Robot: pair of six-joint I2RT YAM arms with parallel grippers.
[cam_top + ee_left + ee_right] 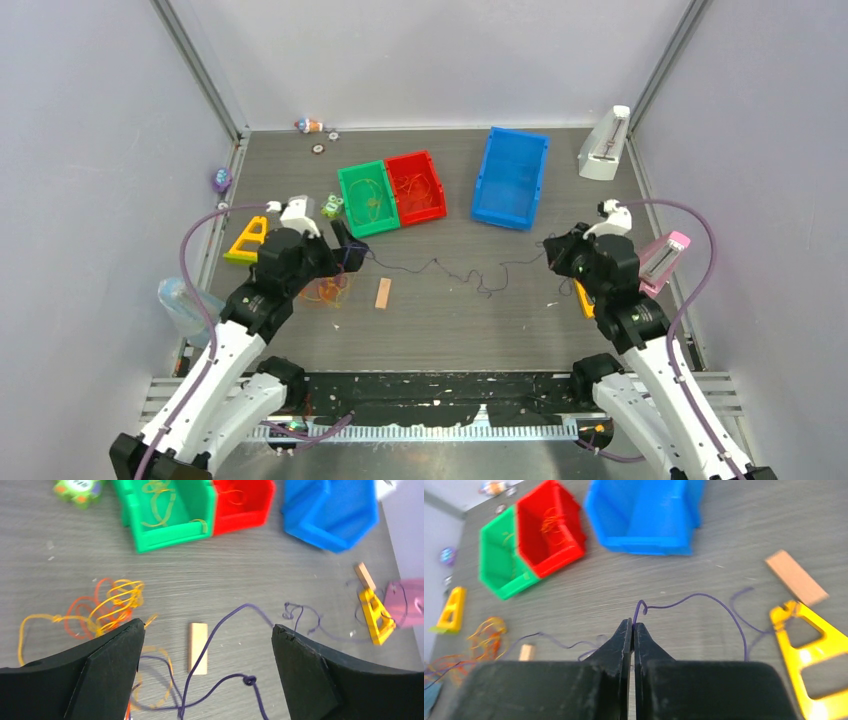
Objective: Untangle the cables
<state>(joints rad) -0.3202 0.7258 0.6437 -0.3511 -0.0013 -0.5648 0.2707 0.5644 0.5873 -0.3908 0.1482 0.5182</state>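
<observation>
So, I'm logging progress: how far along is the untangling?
Done: a yellow cable lies in the green bin and an orange cable in the red bin. In hand: the right gripper is shut on the purple cable, which trails across the table; the left gripper is open above it. Left: the yellow-orange tangle on the table.

Top external camera is looking steeply down from behind the arm bases, covering the whole table [450,330]. Left wrist camera is hovering close over the surface, facing the right wall. Right wrist camera is sitting about as high, aiming leftward and far. All three are sharing the green bin [374,230], tan block [383,292] and purple cable [480,284]
</observation>
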